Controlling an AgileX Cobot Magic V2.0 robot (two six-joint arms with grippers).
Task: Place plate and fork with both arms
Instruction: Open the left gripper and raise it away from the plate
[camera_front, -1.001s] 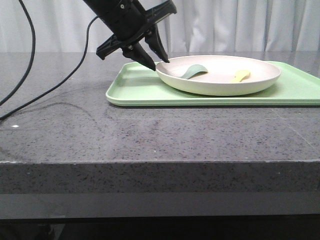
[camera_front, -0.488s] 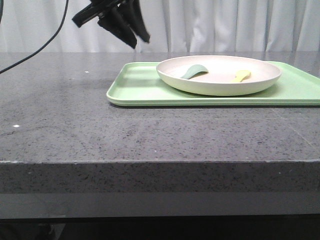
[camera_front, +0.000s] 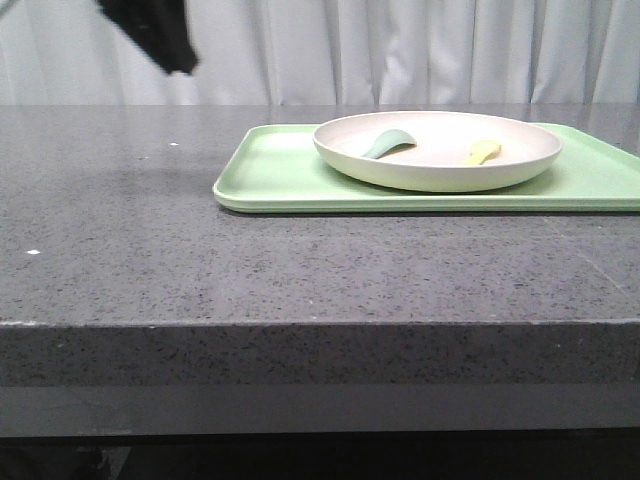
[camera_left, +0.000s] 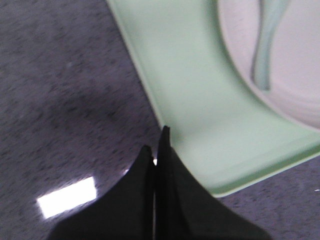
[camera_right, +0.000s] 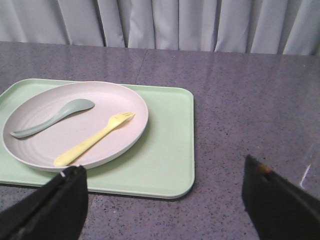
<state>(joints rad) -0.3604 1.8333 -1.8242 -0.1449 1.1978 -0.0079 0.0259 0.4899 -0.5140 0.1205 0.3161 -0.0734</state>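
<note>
The cream-white plate (camera_front: 437, 172) rests on the light green tray (camera_front: 280, 175). On the plate lie the pale yellow fork (camera_front: 483, 152) and a grey-green spoon (camera_front: 388, 143). My left gripper (camera_front: 170, 50) is a dark blur high at the back left, well clear of the tray. In the left wrist view its fingertips (camera_left: 159, 147) are pressed together, shut on nothing, above the tray's corner (camera_left: 200, 115). My right gripper (camera_right: 162, 175) stands wide open and empty, above the table just off the tray's edge (camera_right: 170, 150). From there the fork (camera_right: 95, 138) is seen on the plate (camera_right: 142, 107).
The grey speckled table (camera_front: 300, 270) runs to a front edge close to the camera. White curtains (camera_front: 400, 50) hang behind it. The spoon (camera_right: 55, 117) lies beside the fork on the plate. A bright light reflection (camera_left: 67, 197) shows on the tabletop.
My left gripper has left the plate's rim, gone up and to the left, and its jaws have come together. Plate, fork, spoon and tray stay where they were.
</note>
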